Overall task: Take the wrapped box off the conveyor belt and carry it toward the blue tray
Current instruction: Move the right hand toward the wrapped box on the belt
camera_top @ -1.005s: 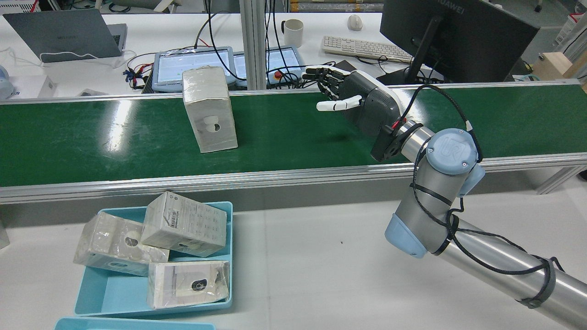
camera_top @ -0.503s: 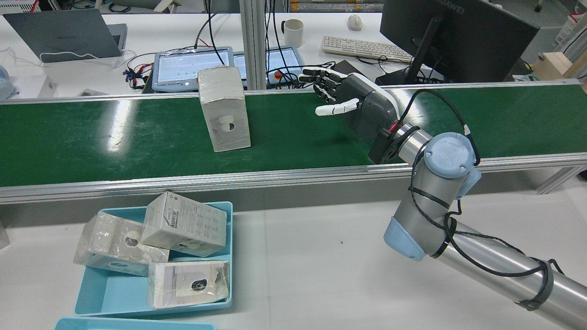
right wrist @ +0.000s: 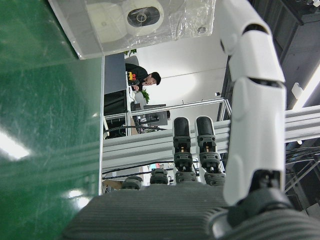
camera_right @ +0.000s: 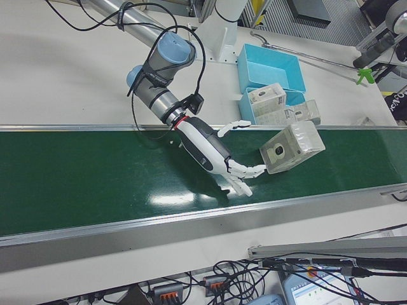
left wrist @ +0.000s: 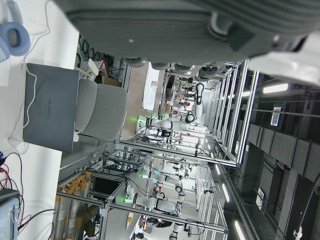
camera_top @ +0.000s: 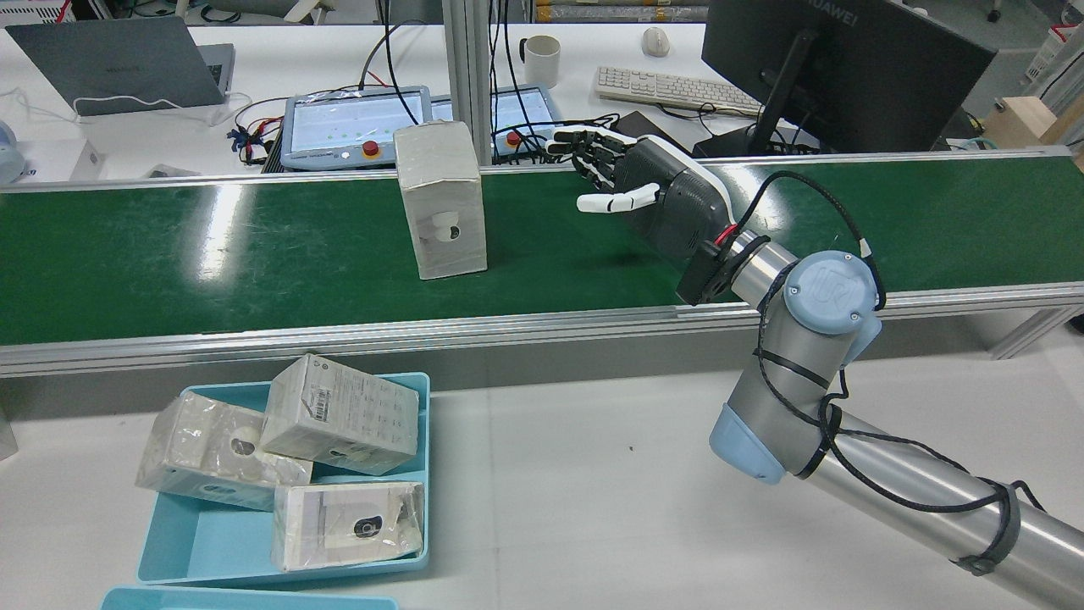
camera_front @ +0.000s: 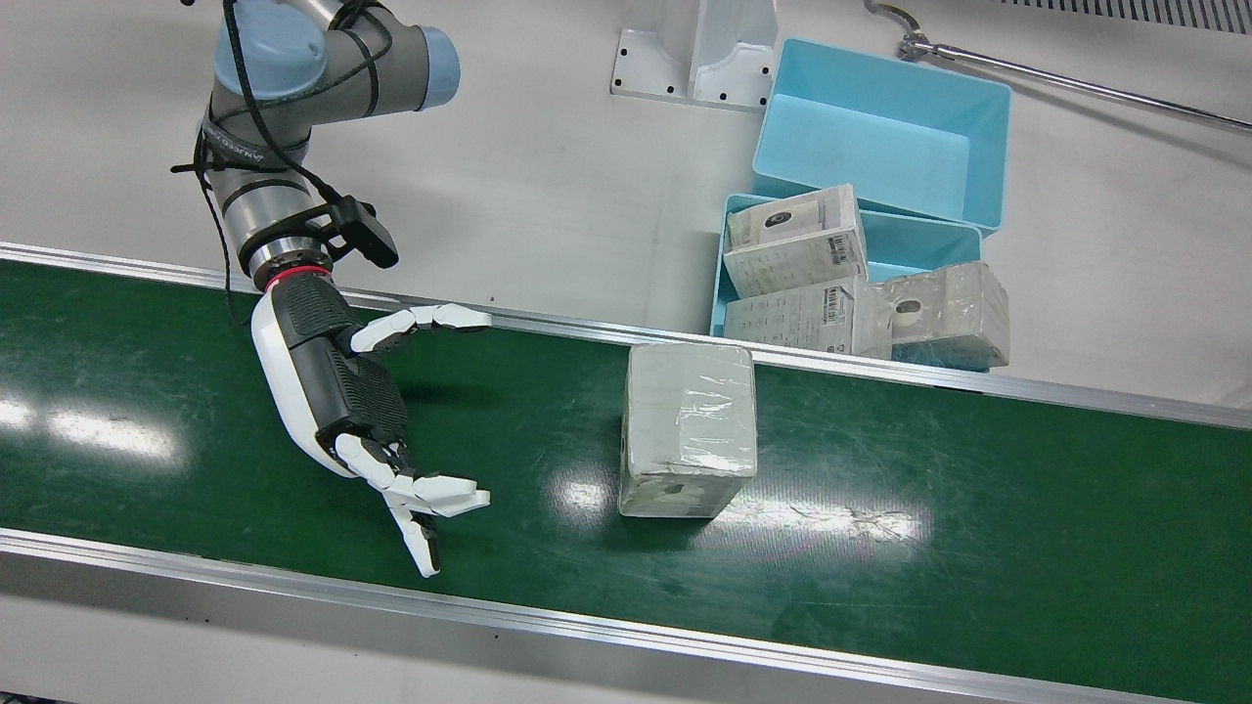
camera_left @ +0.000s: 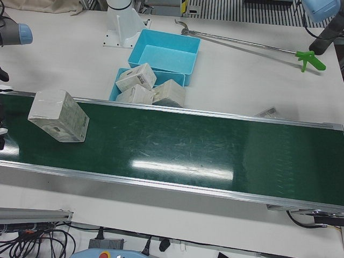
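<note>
— Where's the wrapped box [camera_top: 441, 199] sitting right now?

— Upright on the green belt [camera_top: 212, 254], about midway across its width. In the front view the box [camera_front: 690, 428] has bare belt [camera_front: 978, 548] on both sides, and its top corner overlaps the metal rail [camera_front: 880, 367] on the tray side.

— And the blue tray [camera_top: 203, 542]?

— On the white table [camera_top: 593, 474], just past that rail. It already holds three wrapped boxes, one leaning over its rim. The front view shows a second, empty blue bin [camera_front: 885, 132] touching it; the rear view only catches a sliver of that.

— What about the right hand [camera_front: 367, 411]?

— Held over the belt beside the box, not touching it, with a clear strip of green between them. Its fingers [camera_front: 430, 494] are spread wide and the thumb [camera_front: 421, 321] is stuck out apart, palm facing the box, holding nothing. The rear view shows the hand [camera_top: 652, 191] raised above the belt.

— Does its own camera add anything?

— It shows the box [right wrist: 135, 22] ahead, beyond the fingertips. The left-front view shows the box [camera_left: 58, 115] and long open belt past it.

— The left hand?

— Its dark underside [left wrist: 190, 25] fills only the top of its own camera's view; its fingers are open.
</note>
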